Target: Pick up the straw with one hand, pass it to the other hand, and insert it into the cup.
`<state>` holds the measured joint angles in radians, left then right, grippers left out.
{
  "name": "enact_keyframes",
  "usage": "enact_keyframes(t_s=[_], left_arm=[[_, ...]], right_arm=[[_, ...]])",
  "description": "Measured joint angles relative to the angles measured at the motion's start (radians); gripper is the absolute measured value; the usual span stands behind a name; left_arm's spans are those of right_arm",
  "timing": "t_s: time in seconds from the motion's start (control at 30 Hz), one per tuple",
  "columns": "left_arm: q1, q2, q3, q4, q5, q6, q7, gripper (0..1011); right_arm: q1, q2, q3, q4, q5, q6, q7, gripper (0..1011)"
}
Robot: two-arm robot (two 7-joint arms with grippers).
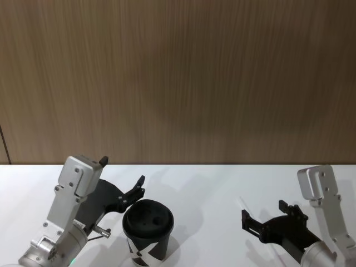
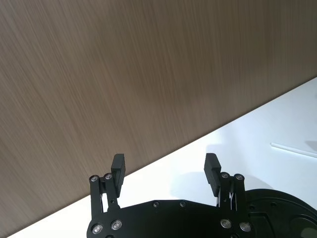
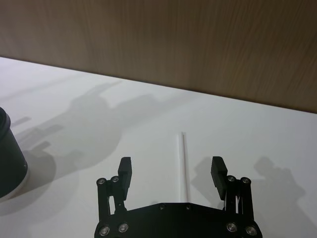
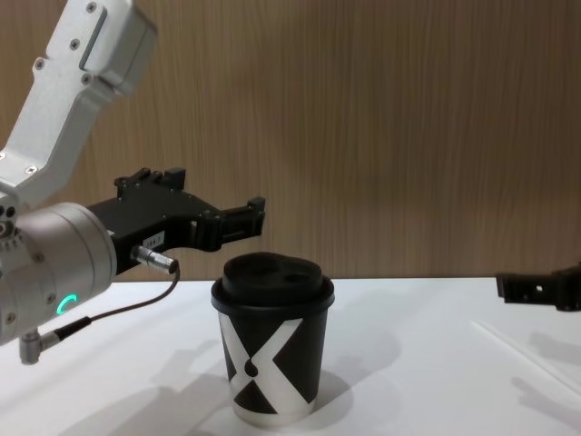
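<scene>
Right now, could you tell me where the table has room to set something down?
Bare: the table between the cup and the straw, and along the wooden wall. Crowded: left gripper by the cup, right gripper over the straw.

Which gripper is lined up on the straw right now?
The right gripper, open, hovers over the straw; the left gripper, also open, is by the cup.
</scene>
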<state>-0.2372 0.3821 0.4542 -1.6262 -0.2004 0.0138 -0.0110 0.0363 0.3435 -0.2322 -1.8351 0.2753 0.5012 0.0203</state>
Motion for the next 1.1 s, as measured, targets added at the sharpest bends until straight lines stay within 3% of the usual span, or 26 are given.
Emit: enact_keyframes(t_s=[0.43,1.1], left_arm=[[0.000,0.000,0.000,0.000,0.000,0.000,0.000,1003],[0.000,0.000,0.000,0.000,0.000,0.000,0.000,1003]], right_arm=[[-0.026,0.034,0.021,-0.014,-0.009,0.070,0.011,1001],[-0.042,0.080,0.055,0.002,0.001,0.111,0.075,1001]])
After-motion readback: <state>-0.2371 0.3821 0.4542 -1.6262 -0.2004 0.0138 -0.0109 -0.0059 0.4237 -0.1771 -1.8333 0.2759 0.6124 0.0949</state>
